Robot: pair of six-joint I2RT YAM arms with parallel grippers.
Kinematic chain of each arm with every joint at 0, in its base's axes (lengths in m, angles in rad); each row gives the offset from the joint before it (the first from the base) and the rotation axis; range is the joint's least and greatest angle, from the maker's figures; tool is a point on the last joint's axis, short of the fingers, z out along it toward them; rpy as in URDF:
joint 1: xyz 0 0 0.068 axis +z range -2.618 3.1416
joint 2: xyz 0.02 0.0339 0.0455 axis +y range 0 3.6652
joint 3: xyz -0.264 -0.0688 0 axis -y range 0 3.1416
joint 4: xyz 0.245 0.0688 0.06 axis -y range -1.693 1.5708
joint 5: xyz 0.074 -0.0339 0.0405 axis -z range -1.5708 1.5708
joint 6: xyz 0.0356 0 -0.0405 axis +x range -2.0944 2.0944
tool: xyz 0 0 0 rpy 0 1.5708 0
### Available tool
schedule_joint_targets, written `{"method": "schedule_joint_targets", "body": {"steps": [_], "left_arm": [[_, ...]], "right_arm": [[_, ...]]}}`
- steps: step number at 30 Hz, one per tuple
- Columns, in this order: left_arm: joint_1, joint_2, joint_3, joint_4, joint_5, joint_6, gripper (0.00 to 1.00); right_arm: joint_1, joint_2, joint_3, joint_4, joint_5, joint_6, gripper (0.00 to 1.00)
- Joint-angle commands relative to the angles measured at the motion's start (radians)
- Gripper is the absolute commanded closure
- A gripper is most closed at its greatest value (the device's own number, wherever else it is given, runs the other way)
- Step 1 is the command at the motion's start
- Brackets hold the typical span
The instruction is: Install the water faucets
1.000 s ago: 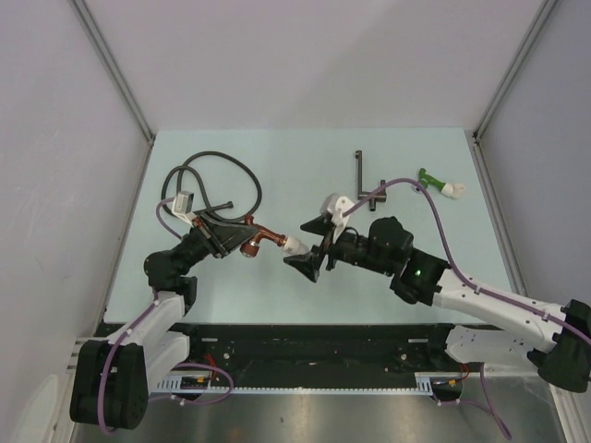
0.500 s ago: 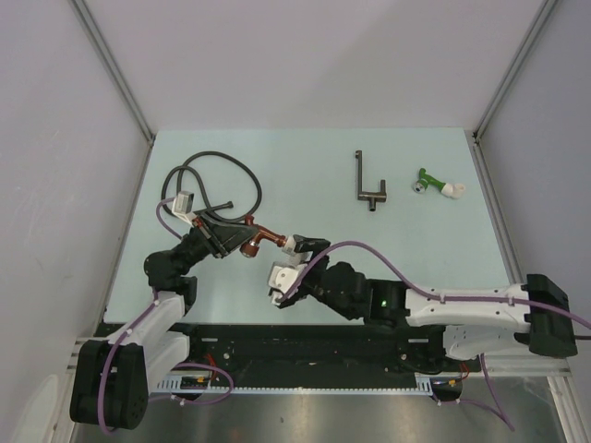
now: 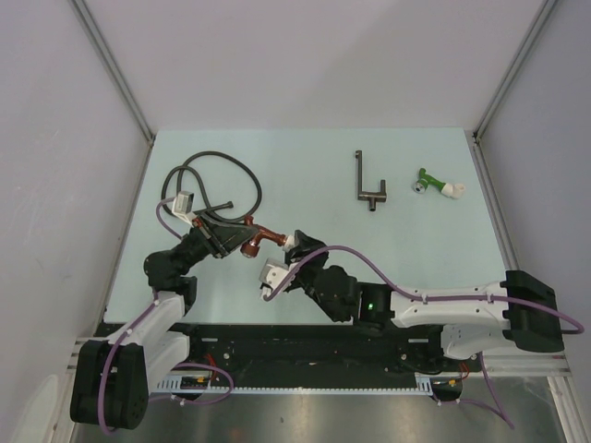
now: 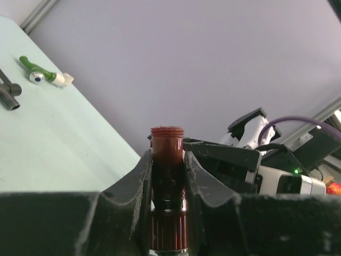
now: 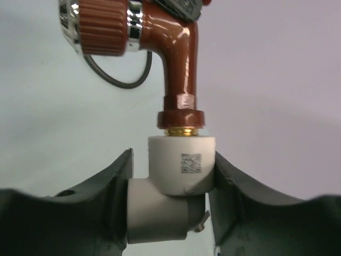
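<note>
Grip, doubled.
Our left gripper (image 4: 168, 160) clamps the reddish-brown metal faucet (image 5: 178, 58); right gripper (image 5: 171, 176) pinches its white plastic elbow (image 5: 181, 165).

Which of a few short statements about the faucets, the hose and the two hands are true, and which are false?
1. The left hand grips the reddish-brown faucet. True.
2. The right hand holds the white elbow fitting between its fingers. True.
3. The green faucet is in the right hand. False: it lies alone on the table, at the far right.
4. The black hose is joined to the green faucet. False: it lies coiled at the far left, apart from it.
</note>
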Motion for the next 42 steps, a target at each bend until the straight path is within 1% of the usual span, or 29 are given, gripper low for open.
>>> {"method": "schedule_joint_targets", "body": {"steps": [1,3,4,5,6,7,8,9,10,11,12,13,14,15,16,18,19,21,22,27,29,30,32,33,35,36,39,40,42], "left_arm": [[-0.001,-0.014,0.013,0.43,-0.011,-0.001,1.0],[-0.001,-0.012,0.013,0.43,-0.012,-0.001,1.0],[-0.001,-0.012,0.013,0.43,-0.012,-0.001,1.0],[-0.001,-0.012,0.013,0.43,-0.011,-0.001,1.0],[-0.001,-0.011,0.013,0.43,-0.012,0.001,0.99],[-0.001,-0.012,0.013,0.43,-0.011,0.001,1.0],[-0.001,-0.012,0.013,0.43,-0.011,0.002,1.0],[-0.003,-0.011,0.013,0.43,-0.012,0.002,1.0],[-0.001,-0.009,0.013,0.43,-0.011,0.002,1.0],[-0.001,-0.009,0.013,0.43,-0.011,0.004,1.0],[-0.001,-0.011,0.013,0.43,-0.011,0.005,1.0],[-0.001,-0.011,0.013,0.43,-0.012,0.005,1.0],[-0.001,-0.008,0.013,0.43,-0.011,0.005,1.0],[-0.001,-0.008,0.013,0.43,-0.012,0.005,1.0],[-0.001,-0.008,0.015,0.43,-0.011,0.007,1.0],[-0.001,-0.011,0.015,0.43,-0.011,0.007,1.0],[-0.001,-0.012,0.015,0.43,-0.011,0.01,1.0],[-0.001,-0.014,0.015,0.43,-0.011,0.01,1.0],[-0.001,-0.014,0.013,0.43,-0.009,0.01,1.0],[-0.001,-0.016,0.013,0.43,-0.011,0.01,1.0],[-0.001,-0.016,0.013,0.429,-0.009,0.01,1.0],[-0.003,-0.014,0.013,0.43,-0.011,0.01,1.0],[-0.001,-0.012,0.013,0.43,-0.011,0.008,1.0],[-0.003,-0.014,0.013,0.43,-0.009,0.007,1.0],[-0.001,-0.011,0.013,0.43,-0.011,0.005,1.0],[-0.001,-0.011,0.013,0.43,-0.011,0.005,1.0],[-0.001,-0.011,0.013,0.43,-0.011,0.005,1.0],[-0.001,-0.011,0.013,0.43,-0.011,0.005,1.0],[-0.001,-0.008,0.013,0.43,-0.011,0.005,1.0]], "right_arm": [[0.004,-0.061,0.006,0.013,-0.1,0.057,0.85],[-0.006,-0.103,0.018,-0.059,-0.158,0.148,0.95],[-0.019,-0.119,0.038,-0.09,-0.236,0.183,0.97],[-0.046,-0.133,0.046,-0.143,-0.282,0.264,0.99],[-0.066,-0.16,0.053,-0.162,-0.331,0.304,1.0],[-0.086,-0.174,0.065,-0.178,-0.439,0.344,1.0],[-0.136,-0.182,0.07,-0.201,-0.503,0.446,1.0],[-0.169,-0.19,0.076,-0.211,-0.566,0.497,1.0],[-0.196,-0.199,0.082,-0.216,-0.685,0.554,1.0],[-0.227,-0.202,0.084,-0.208,-0.754,0.604,1.0],[-0.285,-0.202,0.084,-0.199,-0.813,0.722,1.0],[-0.322,-0.199,0.082,-0.187,-0.924,0.785,1.0],[-0.357,-0.193,0.085,-0.157,-0.978,0.851,1.0],[-0.426,-0.181,0.084,-0.14,-1.032,1.002,1.0],[-0.459,-0.159,0.084,-0.103,-1.131,1.071,1.0],[-0.517,-0.128,0.084,-0.069,-1.207,1.212,1.0],[-0.557,-0.116,0.084,-0.052,-1.268,1.329,1.0],[-0.592,-0.069,0.084,0.003,-1.335,1.424,1.0],[-0.611,-0.05,0.082,0.055,-1.399,1.503,1.0],[-0.629,0.048,0.084,0.147,-1.474,1.648,1.0],[-0.638,0.062,0.082,0.14,-1.473,1.647,0.94],[-0.64,0.056,0.082,0.126,-1.461,1.63,0.84],[-0.634,0.031,0.085,0.056,-1.386,1.576,0.73],[-0.632,0.015,0.084,0.028,-1.352,1.509,0.58],[-0.629,-0.044,0.084,-0.052,-1.251,1.444,0.45],[-0.623,-0.065,0.085,-0.072,-1.225,1.377,0.34],[-0.597,-0.137,0.084,-0.135,-1.119,1.276,0.23],[-0.586,-0.151,0.085,-0.158,-1.096,1.198,0.2],[-0.553,-0.191,0.084,-0.176,-1.015,1.13,0.16]]}}
